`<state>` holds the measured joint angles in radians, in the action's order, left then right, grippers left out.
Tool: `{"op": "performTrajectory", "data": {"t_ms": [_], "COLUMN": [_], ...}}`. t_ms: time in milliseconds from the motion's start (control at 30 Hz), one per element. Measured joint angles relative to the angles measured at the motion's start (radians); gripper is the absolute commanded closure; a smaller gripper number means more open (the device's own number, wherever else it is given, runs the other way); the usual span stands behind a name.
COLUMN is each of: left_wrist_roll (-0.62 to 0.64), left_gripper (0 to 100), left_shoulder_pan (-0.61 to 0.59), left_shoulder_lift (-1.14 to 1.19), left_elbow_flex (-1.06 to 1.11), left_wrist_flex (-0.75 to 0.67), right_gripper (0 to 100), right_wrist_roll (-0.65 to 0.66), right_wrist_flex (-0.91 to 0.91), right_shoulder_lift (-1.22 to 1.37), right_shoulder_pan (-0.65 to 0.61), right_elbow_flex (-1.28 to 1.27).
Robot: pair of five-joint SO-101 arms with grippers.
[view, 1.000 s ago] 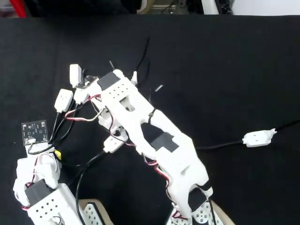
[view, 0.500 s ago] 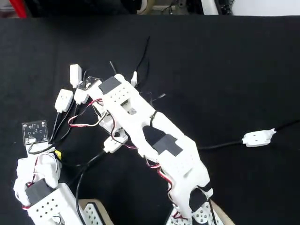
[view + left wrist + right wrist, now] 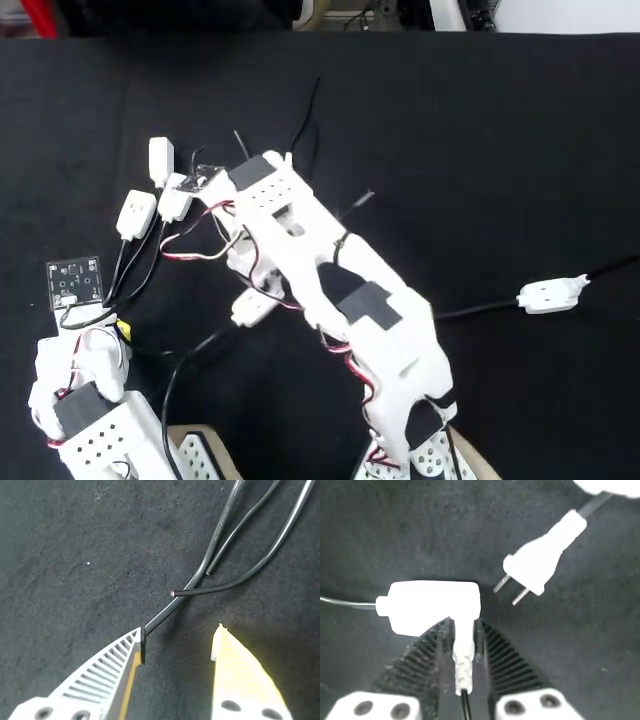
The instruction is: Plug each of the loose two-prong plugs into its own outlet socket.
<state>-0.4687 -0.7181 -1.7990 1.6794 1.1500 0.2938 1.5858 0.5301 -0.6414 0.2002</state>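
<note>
My right end effector [image 3: 463, 625] is closed on the ribbed neck of a white two-prong plug [image 3: 463, 655]. The front of this plug meets a white rectangular outlet socket [image 3: 432, 605] on the black table [image 3: 395, 530] (prongs hidden, so I cannot tell if they are inside). Another loose white plug [image 3: 545, 560] lies near. My left end effector [image 3: 179, 630] is wide apart above thin black cables [image 3: 218, 535].

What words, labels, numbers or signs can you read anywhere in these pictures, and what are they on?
No text can be read.
On the thick black rubber cable: faint print along the sheath, too small to read.
On the small black square circuit board: pale markings, too blurred to read.
On the white plastic plug in the right hand: no print shows.
</note>
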Motion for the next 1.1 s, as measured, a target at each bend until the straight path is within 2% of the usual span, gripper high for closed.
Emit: {"op": "performTrajectory", "data": {"t_ms": [200,500,1100], "left_wrist_roll": [-0.006,-0.006,-0.006], "left_gripper": [77,77,77], "left_shoulder_pan": [0.000,0.000,0.000], "left_shoulder_lift": [0.000,0.000,0.000], "left_elbow_flex": [0.000,0.000,0.000], "left_wrist_flex": [0.000,0.000,0.000], "right_gripper": [98.6,98.6,98.6], "right_wrist_roll": [0.011,0.138,0.609], "right_wrist_flex": [0.060,0.080,0.072], "right_shoulder_lift": [-0.058,-0.072,-0.072], "right_shoulder_pan": [0.103,0.385,1.059], "right_elbow_flex": [-0.034,-0.034,0.083]}}
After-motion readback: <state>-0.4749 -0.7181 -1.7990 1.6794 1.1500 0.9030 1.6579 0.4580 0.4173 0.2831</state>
